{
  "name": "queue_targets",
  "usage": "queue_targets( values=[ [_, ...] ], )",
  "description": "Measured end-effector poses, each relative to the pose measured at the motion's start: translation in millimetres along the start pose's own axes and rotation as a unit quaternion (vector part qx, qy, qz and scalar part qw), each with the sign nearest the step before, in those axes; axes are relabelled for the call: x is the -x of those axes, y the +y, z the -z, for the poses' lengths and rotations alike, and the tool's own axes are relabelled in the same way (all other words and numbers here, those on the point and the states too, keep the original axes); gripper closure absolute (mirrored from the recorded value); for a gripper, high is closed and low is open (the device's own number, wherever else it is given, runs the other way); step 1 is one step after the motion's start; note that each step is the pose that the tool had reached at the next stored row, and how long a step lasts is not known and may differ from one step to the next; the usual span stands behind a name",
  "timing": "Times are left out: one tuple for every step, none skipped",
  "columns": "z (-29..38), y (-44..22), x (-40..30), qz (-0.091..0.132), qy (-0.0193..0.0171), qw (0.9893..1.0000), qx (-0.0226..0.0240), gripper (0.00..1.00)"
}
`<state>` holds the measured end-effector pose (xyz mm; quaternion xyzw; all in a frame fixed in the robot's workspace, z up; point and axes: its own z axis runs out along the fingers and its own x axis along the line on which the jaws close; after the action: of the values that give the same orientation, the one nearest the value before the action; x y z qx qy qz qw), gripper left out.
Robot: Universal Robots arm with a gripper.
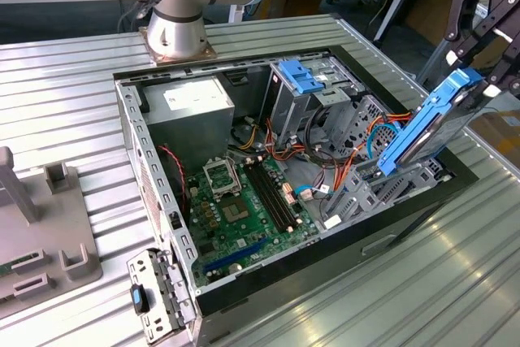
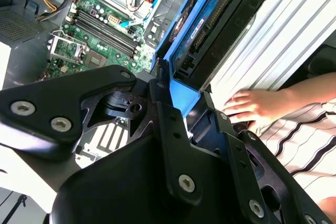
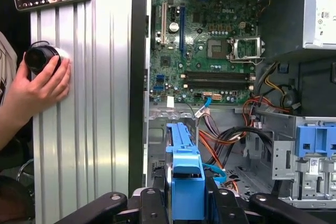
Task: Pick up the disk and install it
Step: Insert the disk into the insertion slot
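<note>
The disk (image 1: 426,123) hangs tilted, its lower end close over a grey drive cage (image 1: 361,193) in the open computer case (image 1: 130,144). This is the end of the case nearest the bench's (image 1: 65,95) edge on the exterior view's right. The end effector (image 1: 475,83) is clenched on the disk's upper end, and in the first wrist view its black fingers (image 3: 219,205) press both sides of the blue carrier. The arm's base (image 1: 175,30) stands by the bench's far edge. A person's hand (image 3: 39,85) rests on the bench beside the case.
</note>
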<state>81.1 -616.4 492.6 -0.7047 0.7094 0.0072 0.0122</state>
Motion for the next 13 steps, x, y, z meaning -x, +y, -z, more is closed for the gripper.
queue_targets(
  values=[
    [-1.8,0.0,0.0,0.000,0.0000,1.0000,0.0000,0.63],
    [-3.7,0.1,-0.1,0.000,0.0000,1.0000,0.0000,0.63],
    [-5.5,0.2,-0.1,0.000,0.0000,1.0000,0.0000,0.63],
    [-7.2,0.5,-0.2,0.000,0.0000,1.0000,0.0000,0.63],
    [-9.7,1.0,-0.3,0.000,0.0000,1.0000,0.0000,0.63],
    [-11.2,1.1,-0.3,0.000,-0.0001,1.0000,0.0000,0.63],
    [-12.4,1.1,0.3,0.000,-0.0002,1.0000,0.0000,0.63],
    [-13.7,1.2,4.4,0.000,-0.0009,1.0000,0.0000,0.63],
    [-13.7,1.3,4.5,0.000,-0.0009,1.0000,0.0000,0.63],
    [-13.7,1.3,4.5,0.000,-0.0008,1.0000,0.0000,0.63],
    [-14.0,1.3,4.5,0.000,-0.0009,1.0000,0.0000,0.63],
    [-14.9,1.3,4.5,0.000,-0.0009,1.0000,0.0000,0.63],
    [-16.0,1.3,4.4,0.000,-0.0008,1.0000,0.0000,0.63]
  ],
)
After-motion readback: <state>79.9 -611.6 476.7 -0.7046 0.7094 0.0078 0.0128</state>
